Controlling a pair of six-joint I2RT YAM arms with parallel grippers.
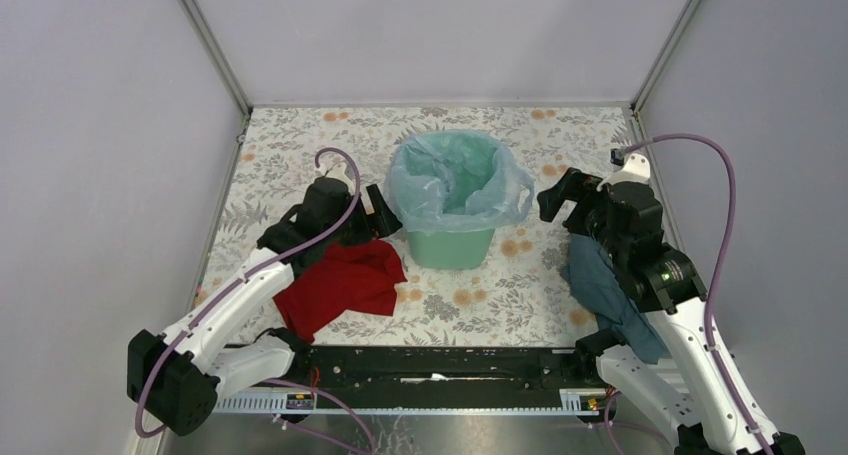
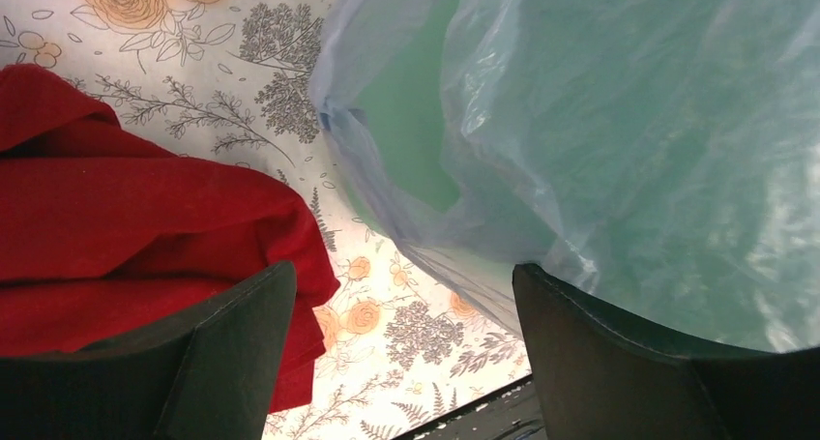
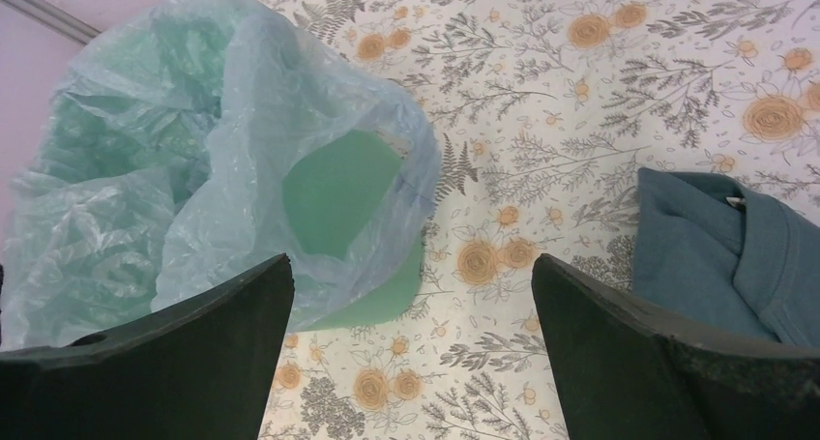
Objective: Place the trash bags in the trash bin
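Note:
The mint-green trash bin [image 1: 452,247] stands mid-table. A translucent pale-blue trash bag [image 1: 455,180] lines it, spread open and draped over the rim all round. My left gripper [image 1: 385,218] hovers just left of the bin, open, with nothing between its fingers. In the left wrist view the trash bag [image 2: 600,121] fills the upper right, the bin wall [image 2: 411,140] shows through it, and my left gripper [image 2: 404,309] frames bare table. My right gripper [image 1: 558,197] is open just right of the bin. In the right wrist view the trash bag [image 3: 193,140] and bin [image 3: 348,193] sit upper left of my empty right gripper [image 3: 411,309].
A red cloth [image 1: 340,283] lies crumpled on the floral table [image 1: 300,145] under my left arm, red cloth [image 2: 116,227] close to the left finger. A teal cloth [image 1: 600,287] lies beneath my right arm, teal cloth [image 3: 725,256] beside the right finger. Grey walls enclose three sides.

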